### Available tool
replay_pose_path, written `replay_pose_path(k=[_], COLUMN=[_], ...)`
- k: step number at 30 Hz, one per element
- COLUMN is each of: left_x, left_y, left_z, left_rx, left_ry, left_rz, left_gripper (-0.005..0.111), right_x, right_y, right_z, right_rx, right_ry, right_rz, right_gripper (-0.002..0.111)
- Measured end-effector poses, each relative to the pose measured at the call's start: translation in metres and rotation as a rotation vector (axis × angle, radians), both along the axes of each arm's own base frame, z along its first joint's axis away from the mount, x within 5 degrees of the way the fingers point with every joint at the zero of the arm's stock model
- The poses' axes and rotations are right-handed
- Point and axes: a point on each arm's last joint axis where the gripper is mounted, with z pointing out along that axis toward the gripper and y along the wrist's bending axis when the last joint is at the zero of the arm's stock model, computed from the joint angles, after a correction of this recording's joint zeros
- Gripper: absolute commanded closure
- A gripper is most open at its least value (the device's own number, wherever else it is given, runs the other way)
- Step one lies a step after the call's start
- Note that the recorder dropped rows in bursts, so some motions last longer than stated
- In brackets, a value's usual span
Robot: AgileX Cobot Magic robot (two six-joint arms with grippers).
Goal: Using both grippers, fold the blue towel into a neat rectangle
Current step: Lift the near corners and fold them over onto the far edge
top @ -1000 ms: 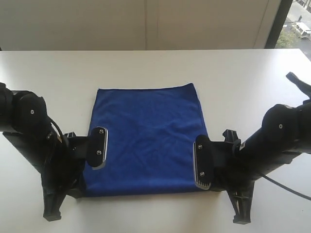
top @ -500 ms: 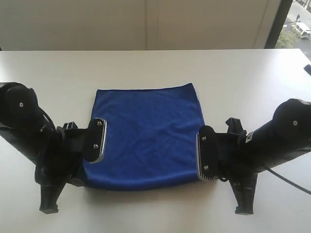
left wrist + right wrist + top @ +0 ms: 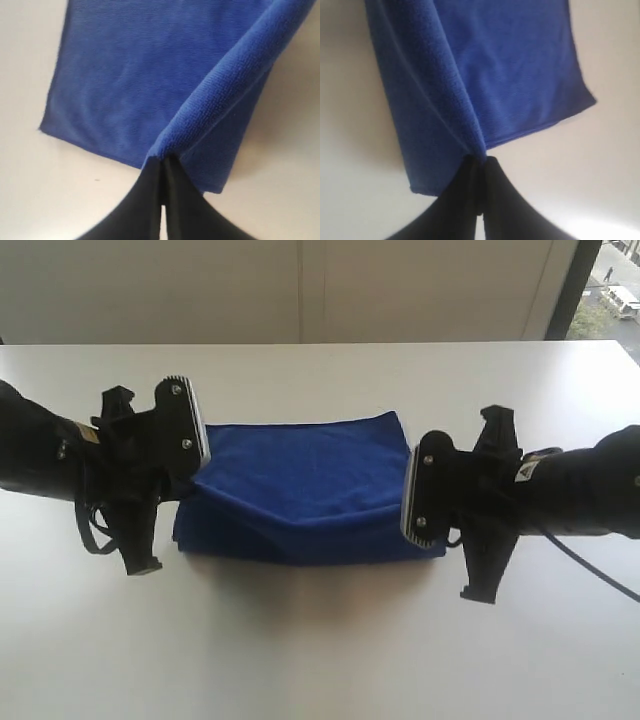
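The blue towel (image 3: 305, 490) lies on the white table (image 3: 320, 640), its near half lifted and carried back over the far half, with a rounded fold along its near side. My left gripper (image 3: 162, 161) is shut on a corner of the blue towel (image 3: 150, 80), pinching its raised edge. My right gripper (image 3: 480, 160) is shut on the opposite corner of the blue towel (image 3: 510, 65). In the exterior view the left gripper (image 3: 197, 468) holds the towel's left side and the right gripper (image 3: 413, 502) its right side, both above the table.
The white table's far edge (image 3: 320, 343) meets a pale wall. A window (image 3: 610, 290) shows at the top right. Both black arms stretch inward from the sides, the left arm (image 3: 50, 455) and the right arm (image 3: 570, 490).
Both grippers have risen and moved away from the near edge toward the far edge, drawing the towel's near corners over the rest. The flat towel now shows a fold.
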Motion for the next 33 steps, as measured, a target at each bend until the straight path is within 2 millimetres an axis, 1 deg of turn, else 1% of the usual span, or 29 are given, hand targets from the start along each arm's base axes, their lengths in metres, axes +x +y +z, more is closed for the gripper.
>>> replay_pose_path(k=[4,6,11,16,25,29,33], left_x=[0.009,0.014,0.027,0.043,0.094,0.114,0.13], left_y=[0.009,0.012,0.012,0.011,0.012,0.01,0.004], left_z=[0.004,0.006,0.003,-0.006,-0.013,-0.024,-0.043], left_rx=[-0.029,-0.044,-0.064,-0.087,-0.101,-0.095,-0.081], left_ry=[-0.051,-0.089,-0.181,-0.234,-0.268,-0.267,-0.254], left_rz=[0.067,0.094,0.138,0.196,0.279,0.295,0.299], left_gripper=[0.107,0.107,0.107,0.107,0.107,0.107,0.107], right_x=[0.016,0.026,0.05,0.074,0.114,0.13,0.145], right_y=[0.003,0.005,0.011,0.017,0.009,0.007,0.007], right_z=[0.017,0.021,0.02,0.011,-0.001,-0.013,-0.03], right_rx=[0.022,0.026,0.027,0.024,0.03,0.027,0.018], right_ry=[-0.111,-0.143,-0.171,-0.181,-0.215,-0.227,-0.221], right_rz=[-0.024,-0.03,-0.041,-0.054,-0.132,-0.159,-0.174], right_gripper=[0.108,0.108,0.108,0.108,0.108,0.108,0.108])
